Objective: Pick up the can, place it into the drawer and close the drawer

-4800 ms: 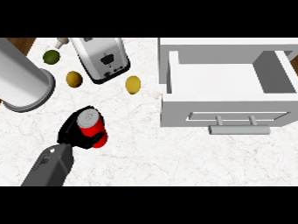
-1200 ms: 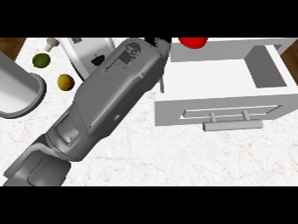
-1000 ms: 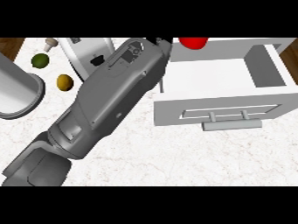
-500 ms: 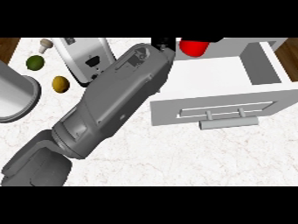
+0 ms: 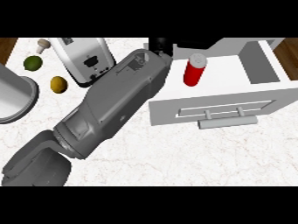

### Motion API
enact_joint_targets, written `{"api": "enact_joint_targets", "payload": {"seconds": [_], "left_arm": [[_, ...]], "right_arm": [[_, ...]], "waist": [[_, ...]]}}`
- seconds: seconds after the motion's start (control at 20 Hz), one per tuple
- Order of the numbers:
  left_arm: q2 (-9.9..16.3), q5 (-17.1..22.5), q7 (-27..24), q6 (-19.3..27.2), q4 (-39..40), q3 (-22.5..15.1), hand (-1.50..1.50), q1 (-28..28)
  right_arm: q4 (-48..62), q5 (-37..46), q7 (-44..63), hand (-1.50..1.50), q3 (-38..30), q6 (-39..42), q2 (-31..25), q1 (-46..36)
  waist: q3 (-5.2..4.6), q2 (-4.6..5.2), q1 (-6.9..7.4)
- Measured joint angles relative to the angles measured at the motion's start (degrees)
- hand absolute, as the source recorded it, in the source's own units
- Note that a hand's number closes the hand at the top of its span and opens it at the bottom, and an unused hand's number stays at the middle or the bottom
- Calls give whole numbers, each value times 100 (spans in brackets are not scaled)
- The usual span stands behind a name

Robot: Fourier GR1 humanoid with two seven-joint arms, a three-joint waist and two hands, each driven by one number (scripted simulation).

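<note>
The red can [image 5: 192, 74] with a grey top stands upright inside the open white drawer [image 5: 262, 65], near its left wall. My left forearm runs from the lower left up across the counter. Its black hand [image 5: 159, 43] shows at the view's top edge, just beyond the can. The fingers are spread and not wrapped round the can, and part of the hand is cut off by the upper edge. The drawer's front panel with its bar handle [image 5: 228, 122] sticks out toward me. My right hand does not show.
Left of the arm stand a white toaster-like appliance [image 5: 80, 59], a lime [image 5: 32, 63], a lemon [image 5: 59, 84], a small mushroom [image 5: 43, 43] and a big grey cylinder [image 5: 3, 96]. White marble counter [image 5: 209, 157] lies in front of the drawer.
The can has come down from the top edge into the drawer and now shows in full, apart from the hand. The arm has shifted slightly.
</note>
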Motion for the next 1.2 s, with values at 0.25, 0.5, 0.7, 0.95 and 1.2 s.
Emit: {"api": "enact_joint_targets", "payload": {"seconds": [0.25,0.5,0.7,0.95,1.2], "left_arm": [[0,253,-97,164,-39,-207,-150,45],[0,489,-235,238,50,-245,-150,-70],[0,631,-427,209,-15,-261,-150,-10],[0,777,-674,149,-69,-224,-150,-53],[0,894,-813,270,-185,-275,-150,-178]], "right_arm": [[47,-20,27,-150,-44,-12,-88,-91],[-30,16,-35,-150,-47,69,-37,-47],[-128,403,-463,-150,-163,245,-193,-211],[-268,1112,-898,-150,-17,437,-365,-528],[-478,2238,-1175,-150,435,466,-389,-932]], "waist": [[0,-9,21],[0,-7,0],[-1,0,20],[-3,0,115],[-4,-4,229]]}}
